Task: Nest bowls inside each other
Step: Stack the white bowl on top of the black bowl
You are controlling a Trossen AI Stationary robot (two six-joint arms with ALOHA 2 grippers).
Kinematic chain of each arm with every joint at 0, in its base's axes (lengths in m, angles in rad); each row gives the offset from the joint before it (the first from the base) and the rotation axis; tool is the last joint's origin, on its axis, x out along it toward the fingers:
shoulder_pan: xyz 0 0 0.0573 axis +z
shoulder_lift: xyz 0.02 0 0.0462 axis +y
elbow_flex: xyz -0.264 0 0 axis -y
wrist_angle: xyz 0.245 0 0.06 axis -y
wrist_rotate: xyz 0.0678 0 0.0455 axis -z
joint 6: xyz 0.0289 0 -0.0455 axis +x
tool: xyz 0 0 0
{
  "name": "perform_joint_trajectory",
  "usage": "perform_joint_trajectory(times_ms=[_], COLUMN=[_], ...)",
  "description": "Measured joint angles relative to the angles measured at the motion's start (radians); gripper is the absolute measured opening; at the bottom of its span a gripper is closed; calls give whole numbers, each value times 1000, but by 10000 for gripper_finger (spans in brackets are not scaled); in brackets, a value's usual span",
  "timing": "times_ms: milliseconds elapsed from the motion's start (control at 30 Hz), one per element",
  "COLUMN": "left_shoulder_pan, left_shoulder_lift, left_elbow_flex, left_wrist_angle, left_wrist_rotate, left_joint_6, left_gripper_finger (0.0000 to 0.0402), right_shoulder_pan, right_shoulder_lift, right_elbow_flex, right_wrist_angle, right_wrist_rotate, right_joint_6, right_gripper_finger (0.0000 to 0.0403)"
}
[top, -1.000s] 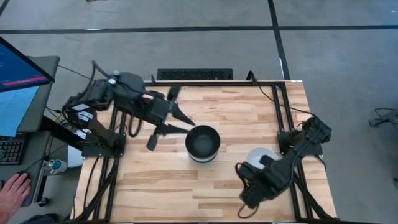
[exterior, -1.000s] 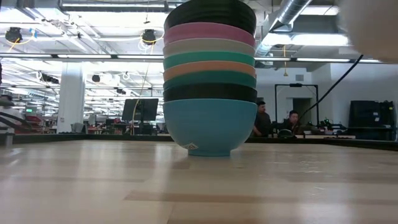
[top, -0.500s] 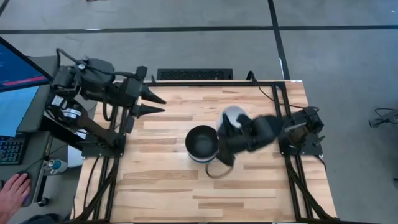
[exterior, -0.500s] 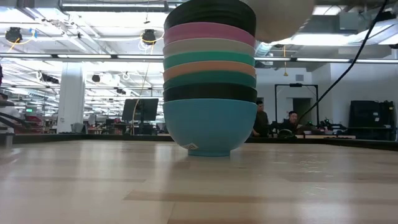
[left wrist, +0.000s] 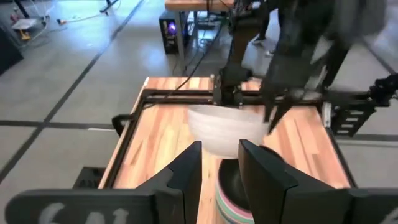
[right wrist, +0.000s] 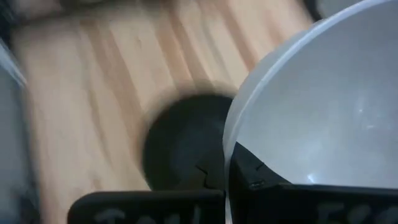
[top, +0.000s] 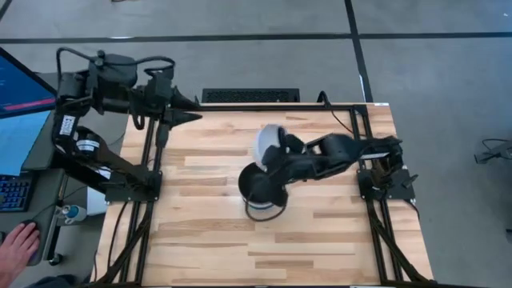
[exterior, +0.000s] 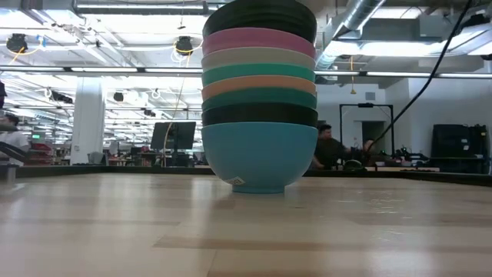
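A white bowl (top: 270, 141) is held by its rim in the right gripper (top: 282, 158), carried above the table (top: 208, 240) just beside and partly over the stack of nested bowls (exterior: 259, 92), whose topmost black bowl (top: 258, 183) lies open below. In the right wrist view the rim is pinched between the fingers, with the black bowl's mouth seen beyond it. For the step to go well, the white bowl should be levelled and centred over the black one before it is lowered, since the stack is tall and could be tipped by a rim struck off-centre; release is best left until the bowl is seated. The left gripper (top: 188, 110), its fingers slightly parted and empty, is parked at the table's far left corner.
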Motion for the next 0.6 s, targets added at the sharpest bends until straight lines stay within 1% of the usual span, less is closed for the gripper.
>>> perform_joint_trajectory(times_ms=[33, 100, 200, 300, 400, 533, 600], left_shoulder_pan=[9, 18, 34, 41, 41, 42, 42], left_shoulder_lift=[-1, -10, -15, -20, -25, -26, -26], left_elbow_flex=[0, 1, 2, 1, 0, 0, 0], left_wrist_angle=[1, 0, -4, -7, -14, -14, -15], left_wrist_rotate=[7, 6, 6, 7, 7, 7, 7], left_joint_6=[0, 0, 1, 1, 2, 5, 5], left_gripper_finger=[96, 96, 96, 96, 96, 96, 96], right_shoulder_pan=[5, 3, 3, 5, 5, 16, 29], right_shoulder_lift=[17, 51, 103, 150, 156, 169, 167], right_elbow_flex=[-3, -11, -10, -2, -7, -7, -4], right_wrist_angle=[-45, -40, -87, -65, -43, 2, 50], right_wrist_rotate=[-9, -38, -63, -72, -100, -107, -123], right_joint_6=[-6, -13, -14, -36, -35, -11, -7], right_gripper_finger=[10, 10, 10, 13, 14, 10, 10])
